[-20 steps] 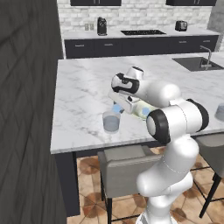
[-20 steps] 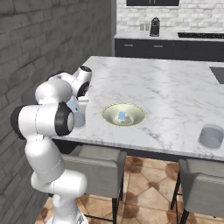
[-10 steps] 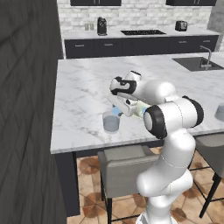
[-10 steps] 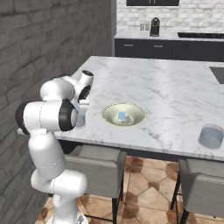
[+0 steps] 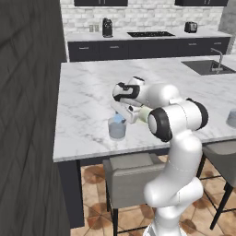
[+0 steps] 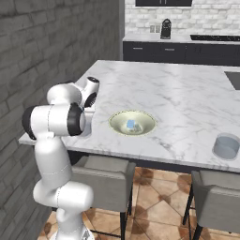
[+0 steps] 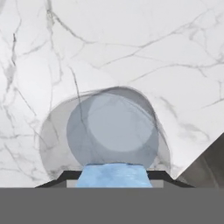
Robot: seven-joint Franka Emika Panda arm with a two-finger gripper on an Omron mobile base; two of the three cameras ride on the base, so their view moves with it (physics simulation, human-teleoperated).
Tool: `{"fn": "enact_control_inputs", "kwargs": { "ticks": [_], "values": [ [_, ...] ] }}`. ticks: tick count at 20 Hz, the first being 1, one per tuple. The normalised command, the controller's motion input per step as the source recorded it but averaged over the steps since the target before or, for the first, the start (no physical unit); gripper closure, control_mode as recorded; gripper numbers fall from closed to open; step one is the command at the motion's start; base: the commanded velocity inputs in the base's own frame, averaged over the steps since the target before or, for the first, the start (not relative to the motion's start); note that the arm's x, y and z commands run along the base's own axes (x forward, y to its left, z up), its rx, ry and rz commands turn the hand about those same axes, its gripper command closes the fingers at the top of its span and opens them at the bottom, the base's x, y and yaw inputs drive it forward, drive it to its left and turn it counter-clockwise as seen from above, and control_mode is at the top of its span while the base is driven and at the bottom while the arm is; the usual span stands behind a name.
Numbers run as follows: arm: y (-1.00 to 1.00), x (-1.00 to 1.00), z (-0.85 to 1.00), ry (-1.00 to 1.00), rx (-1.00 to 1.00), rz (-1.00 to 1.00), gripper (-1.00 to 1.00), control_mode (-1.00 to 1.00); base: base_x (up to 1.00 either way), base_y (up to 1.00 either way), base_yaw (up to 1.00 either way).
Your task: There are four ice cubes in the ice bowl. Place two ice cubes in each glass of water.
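Ice cube (image 7: 113,175), pale blue, sits pinched between the two dark tips of the gripper (image 5: 120,115) at the bottom of the hand view; directly beyond it lies the round mouth of the nearer glass of water (image 7: 113,134), so the cube hangs just above that tumbler's opening. From the left base camera the same tumbler (image 5: 117,128) stands close to the near edge of the white marble island counter (image 5: 87,97), with the blue cube (image 5: 119,118) at its rim under the jaws, which are closed on it. Further along the counter, seen from the right base camera, the ice bowl (image 6: 116,122) rests near the front edge, well apart from the arm; one blue cube (image 6: 131,124) shows clearly inside it, and whether more lie there is too small to tell. The second glass of water (image 6: 227,146) stands far to the right of the bowl, also near the front edge; it appears at the right margin of the left base view too (image 5: 231,118).
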Motion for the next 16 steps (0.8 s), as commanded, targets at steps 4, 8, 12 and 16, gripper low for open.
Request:
{"fn": "enact_control_inputs", "kwargs": {
  "ticks": [4, 8, 12, 16],
  "values": [
    [0.13, 0.20, -0.19, 0.04, 0.00, -0.02, 1.00, -1.00, 0.00, 0.00, 0.00],
    [0.08, 0.16, -0.11, 0.03, 0.00, -0.02, 1.00, -1.00, 0.00, 0.00, 0.00],
    [0.02, 0.14, -0.09, 0.03, 0.00, -0.02, 1.00, -1.00, 0.00, 0.00, 0.00],
    [0.00, 0.09, -0.10, 0.03, 0.00, -0.01, 1.00, -1.00, 0.00, 0.00, 0.00]
  ]
}}
